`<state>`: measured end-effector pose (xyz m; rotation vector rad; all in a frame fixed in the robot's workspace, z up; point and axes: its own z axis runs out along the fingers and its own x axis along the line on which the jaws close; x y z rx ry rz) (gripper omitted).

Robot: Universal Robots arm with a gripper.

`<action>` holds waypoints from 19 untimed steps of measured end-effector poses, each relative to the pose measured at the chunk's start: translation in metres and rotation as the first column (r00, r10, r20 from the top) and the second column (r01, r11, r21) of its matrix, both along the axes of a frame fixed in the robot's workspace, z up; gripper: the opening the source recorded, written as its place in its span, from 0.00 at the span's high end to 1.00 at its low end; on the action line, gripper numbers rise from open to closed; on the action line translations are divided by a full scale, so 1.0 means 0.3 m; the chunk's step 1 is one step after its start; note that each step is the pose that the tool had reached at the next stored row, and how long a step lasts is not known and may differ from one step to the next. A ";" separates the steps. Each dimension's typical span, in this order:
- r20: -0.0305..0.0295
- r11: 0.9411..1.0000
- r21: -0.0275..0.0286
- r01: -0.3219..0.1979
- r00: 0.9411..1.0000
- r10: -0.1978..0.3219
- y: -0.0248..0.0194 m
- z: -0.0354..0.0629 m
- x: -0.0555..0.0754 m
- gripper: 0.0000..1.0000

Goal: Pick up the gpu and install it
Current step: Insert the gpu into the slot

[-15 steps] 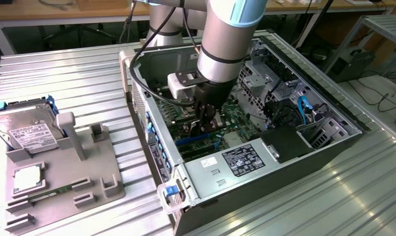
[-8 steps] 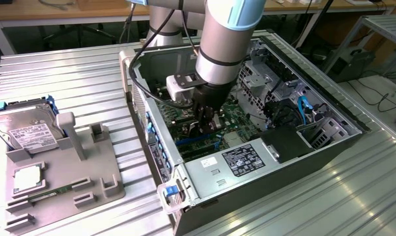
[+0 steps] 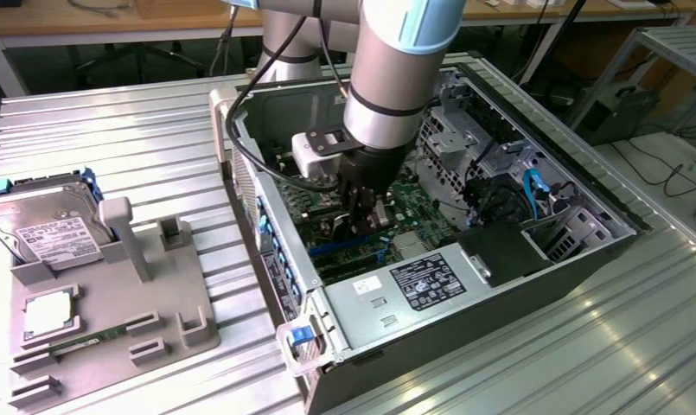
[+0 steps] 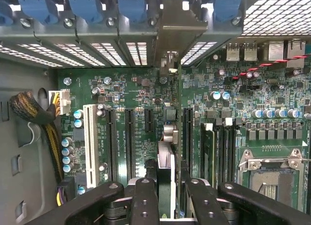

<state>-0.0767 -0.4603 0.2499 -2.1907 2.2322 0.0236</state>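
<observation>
Bench (image 3: 117, 130): ribbed metal, carrying the open computer case and a grey parts holder.
Computer case (image 3: 555, 268): lying on its side, motherboard (image 4: 136, 94) exposed; my arm reaches down into it.
Parts holder (image 3: 105, 320): at nine o'clock from the case, holding the hard drive (image 3: 47, 238) and a memory stick (image 3: 88, 339).
End effector (image 4: 166, 198): my fingers are pinching the gpu.
Gpu (image 4: 167, 64): edge-on between my fingers, standing over the motherboard's expansion slots, bracket toward the case's rear slot openings at twelve o'clock.
</observation>
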 end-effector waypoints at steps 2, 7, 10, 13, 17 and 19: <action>0.000 1.000 0.001 0.000 1.000 0.000 0.000 -0.001 -0.002 0.73; 0.000 1.000 0.002 0.000 1.000 0.000 0.001 -0.005 -0.006 0.73; 0.000 1.000 0.002 0.000 1.000 0.000 0.001 -0.015 -0.007 0.73; -0.002 1.000 0.003 0.000 1.000 0.000 0.001 -0.034 -0.007 0.73; -0.001 1.000 0.003 0.000 1.000 0.000 0.001 -0.035 -0.007 0.73; -0.002 1.000 0.003 0.000 1.000 0.000 0.001 -0.035 -0.007 0.73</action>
